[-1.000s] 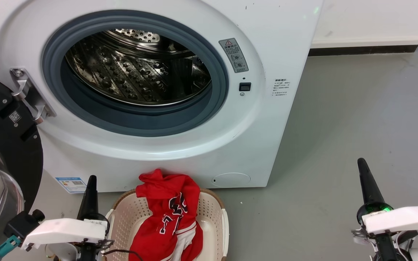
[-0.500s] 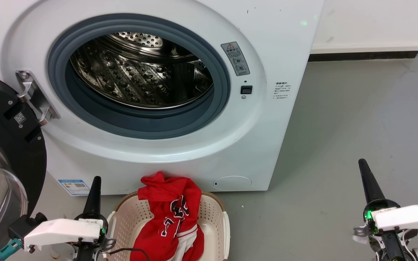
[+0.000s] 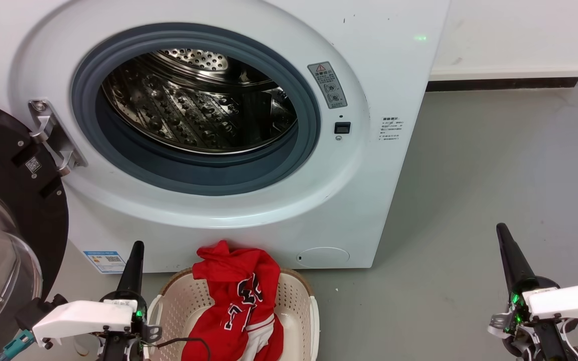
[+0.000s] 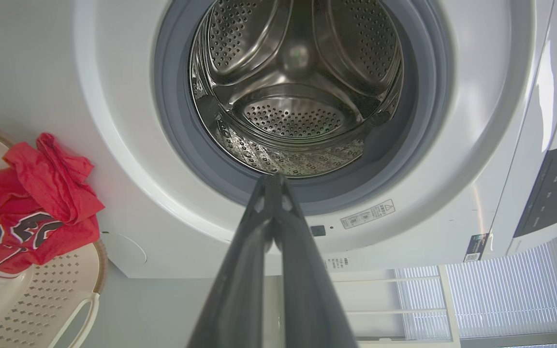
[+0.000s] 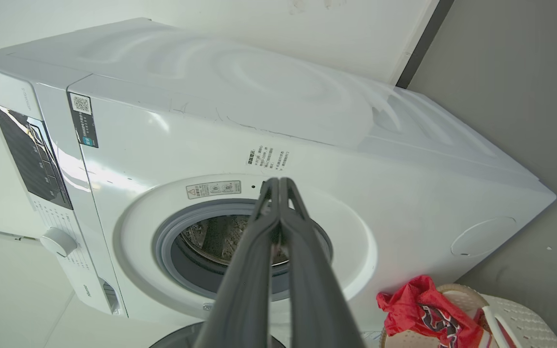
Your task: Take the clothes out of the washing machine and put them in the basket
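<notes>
**Head and wrist views, arms low before the machine.** The left gripper [image 3: 137, 253] has its two fingers pressed together tip to tip with nothing between them. The right gripper [image 3: 502, 235] is likewise closed and empty, over bare floor [image 3: 469, 175]. Both point toward the washing machine [image 3: 249, 220] without entering its opening, which reads as a rest posture.

The basket [image 3: 171, 301] stands just beside the left gripper, on its right-hand side, and well to the left of the right gripper. It sits at the foot of the machine below the opening, presumably so that a garment needs only a short drop. The clothes [image 3: 236, 296], a red jersey with lettering, lie draped across the basket, with one fold over its far rim.

Ahead of and above the left fingertips, the drum [image 4: 298, 111] shows bare perforated steel as far as it can be seen. The door [image 3: 13, 210] is swung wide on the left gripper's outer side, clear of the reach path. On this evidence the unloading appears finished.
</notes>
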Available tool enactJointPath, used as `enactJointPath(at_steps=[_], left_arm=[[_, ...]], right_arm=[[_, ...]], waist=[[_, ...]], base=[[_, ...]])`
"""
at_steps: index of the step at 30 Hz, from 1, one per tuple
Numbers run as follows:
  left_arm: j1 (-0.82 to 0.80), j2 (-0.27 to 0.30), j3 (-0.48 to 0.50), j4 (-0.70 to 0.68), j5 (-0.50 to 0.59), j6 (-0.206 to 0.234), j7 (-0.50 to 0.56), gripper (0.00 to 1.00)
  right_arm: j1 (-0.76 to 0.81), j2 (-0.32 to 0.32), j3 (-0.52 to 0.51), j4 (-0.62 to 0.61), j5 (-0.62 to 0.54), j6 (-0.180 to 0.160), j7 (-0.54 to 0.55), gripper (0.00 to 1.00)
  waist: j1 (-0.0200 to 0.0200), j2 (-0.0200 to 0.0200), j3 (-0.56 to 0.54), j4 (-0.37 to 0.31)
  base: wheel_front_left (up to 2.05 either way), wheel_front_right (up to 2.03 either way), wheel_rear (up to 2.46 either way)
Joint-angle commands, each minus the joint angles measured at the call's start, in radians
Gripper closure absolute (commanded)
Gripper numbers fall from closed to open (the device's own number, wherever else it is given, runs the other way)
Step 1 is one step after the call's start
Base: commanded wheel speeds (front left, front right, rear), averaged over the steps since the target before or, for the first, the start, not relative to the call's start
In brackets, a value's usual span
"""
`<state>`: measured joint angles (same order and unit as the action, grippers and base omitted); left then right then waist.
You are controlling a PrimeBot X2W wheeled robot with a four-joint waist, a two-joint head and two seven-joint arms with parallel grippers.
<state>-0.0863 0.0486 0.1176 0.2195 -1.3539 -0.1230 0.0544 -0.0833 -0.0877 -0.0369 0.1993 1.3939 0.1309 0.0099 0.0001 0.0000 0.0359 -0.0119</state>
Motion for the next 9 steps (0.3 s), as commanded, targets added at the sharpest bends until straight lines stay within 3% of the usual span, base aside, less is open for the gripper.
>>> enactJointPath(at_steps=[1, 9], left_arm=[[-0.015, 0.002, 0.0, -0.001, -0.021, -0.004, 0.006, 1.0], [-0.02, 0.002, -0.001, 0.009, -0.105, -0.006, 0.026, 1.0]], right_arm=[[-0.021, -0.002, -0.004, 0.002, 0.022, 0.0, 0.006, 1.0], [-0.025, 0.001, -0.014, 0.017, 0.107, 0.0, 0.027, 1.0]], waist=[[0.0, 0.0, -0.001, 0.0], [0.0, 0.0, -0.011, 0.004]], base=[[0.0, 0.0, 0.0], [0.0, 0.0, 0.0]])
